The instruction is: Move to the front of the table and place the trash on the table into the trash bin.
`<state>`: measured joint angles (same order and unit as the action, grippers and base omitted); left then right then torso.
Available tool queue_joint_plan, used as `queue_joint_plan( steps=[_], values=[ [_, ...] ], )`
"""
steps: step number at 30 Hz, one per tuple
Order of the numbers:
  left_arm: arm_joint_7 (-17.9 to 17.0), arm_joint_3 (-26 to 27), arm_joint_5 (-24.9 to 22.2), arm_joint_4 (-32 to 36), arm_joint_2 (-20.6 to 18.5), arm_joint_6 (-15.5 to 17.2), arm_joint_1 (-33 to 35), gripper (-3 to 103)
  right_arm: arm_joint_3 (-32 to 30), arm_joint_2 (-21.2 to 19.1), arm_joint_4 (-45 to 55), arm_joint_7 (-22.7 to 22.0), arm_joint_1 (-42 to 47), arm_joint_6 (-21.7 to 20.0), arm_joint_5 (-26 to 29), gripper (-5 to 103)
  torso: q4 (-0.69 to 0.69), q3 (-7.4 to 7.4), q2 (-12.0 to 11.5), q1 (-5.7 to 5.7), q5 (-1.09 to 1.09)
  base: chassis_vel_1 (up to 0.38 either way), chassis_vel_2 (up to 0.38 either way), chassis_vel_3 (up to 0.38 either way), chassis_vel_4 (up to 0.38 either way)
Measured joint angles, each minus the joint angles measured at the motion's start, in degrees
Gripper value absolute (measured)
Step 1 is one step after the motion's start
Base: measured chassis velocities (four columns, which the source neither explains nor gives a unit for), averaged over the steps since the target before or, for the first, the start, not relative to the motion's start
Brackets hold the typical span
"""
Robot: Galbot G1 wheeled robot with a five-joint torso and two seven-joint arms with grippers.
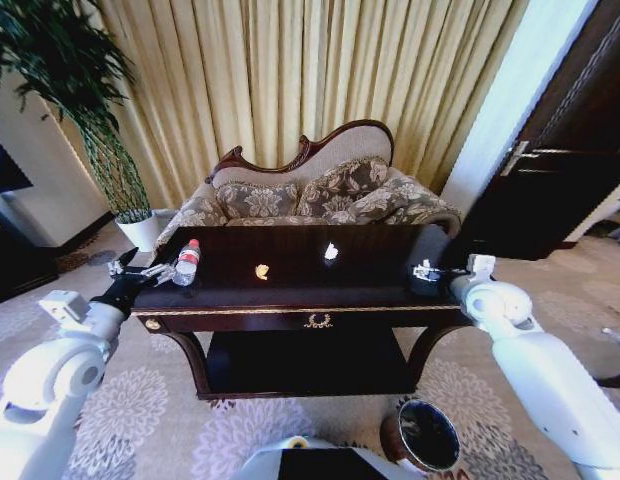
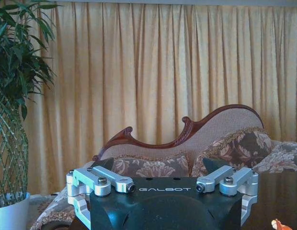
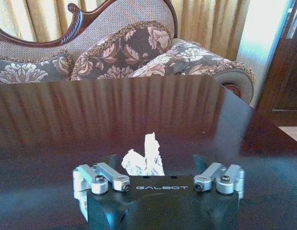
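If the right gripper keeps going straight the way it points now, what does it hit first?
Most likely the table top, which lies just below the down-tilted fingers of the right gripper; the crumpled white scrap lies farther ahead. How far ahead it lies is unclear.

A carved-back sofa (image 1: 320, 190) is seen against the gold curtains (image 1: 290, 70), with floral cushions (image 1: 342, 184) piled on it. A tall potted plant (image 1: 80, 100) is set just beside it, and a patterned carpet (image 1: 140, 410) is spread below.
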<state>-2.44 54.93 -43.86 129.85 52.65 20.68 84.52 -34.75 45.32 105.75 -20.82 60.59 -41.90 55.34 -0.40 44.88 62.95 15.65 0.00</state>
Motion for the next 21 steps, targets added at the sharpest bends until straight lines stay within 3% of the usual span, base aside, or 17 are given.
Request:
queue_joint_plan(
  steps=[5,7,8,9,11,13,18,19,21],
  values=[
    [0.01,-0.12,0.00,0.09,-0.07,-0.02,-0.13,100,-0.60,-0.09,0.10,0.48,0.64,0.01,-0.33,70,0.00,0.00,0.00,0.00,0.00,0.000,0.000,0.000,0.000],
    [0.01,-0.15,0.00,0.11,-0.11,-0.02,-0.16,100,-0.69,-0.09,0.13,0.52,0.73,0.01,-0.37,70,0.00,0.00,0.00,0.00,0.00,0.000,0.000,0.000,0.000],
    [0.02,-0.29,0.00,0.16,-0.24,-0.02,-0.34,100,-1.08,-0.12,0.21,0.88,1.13,0.01,-0.58,59,0.00,0.00,0.00,0.00,0.00,0.000,0.000,0.000,0.000],
    [0.02,-0.29,0.00,0.16,-0.24,-0.02,-0.34,100,-1.08,-0.12,0.21,0.88,1.13,0.01,-0.58,59,0.00,0.00,0.00,0.00,0.00,0.000,0.000,0.000,0.000],
    [0.02,-0.57,-0.01,0.21,-0.36,-0.03,-0.70,100,-1.53,-0.20,0.33,1.16,1.57,0.02,-0.68,48,0.00,0.00,0.00,0.00,0.00,0.000,0.000,0.000,0.000],
    [0.02,-0.66,-0.01,0.24,-0.40,-0.03,-0.81,100,-1.67,-0.27,0.37,1.27,1.68,0.02,-0.69,48,0.00,0.00,0.00,0.00,0.00,0.000,0.000,0.000,0.000],
    [0.01,-0.93,-0.03,0.61,-0.45,-0.03,-1.01,100,-2.57,-0.53,0.57,1.83,2.37,0.03,-0.79,27,0.00,0.00,0.00,0.00,0.00,0.000,0.000,0.000,0.000],
    [0.01,-0.93,-0.03,0.61,-0.45,-0.03,-1.01,100,-2.57,-0.53,0.57,1.83,2.37,0.03,-0.79,27,0.00,0.00,0.00,0.00,0.00,0.000,0.000,0.000,0.000],
    [0.00,-0.81,-0.05,0.67,-0.39,-0.03,-0.79,100,-3.12,-0.41,0.93,2.07,3.10,0.06,-0.95,10,0.00,0.00,0.00,0.00,0.00,0.000,0.000,0.000,0.000]
  ],
)
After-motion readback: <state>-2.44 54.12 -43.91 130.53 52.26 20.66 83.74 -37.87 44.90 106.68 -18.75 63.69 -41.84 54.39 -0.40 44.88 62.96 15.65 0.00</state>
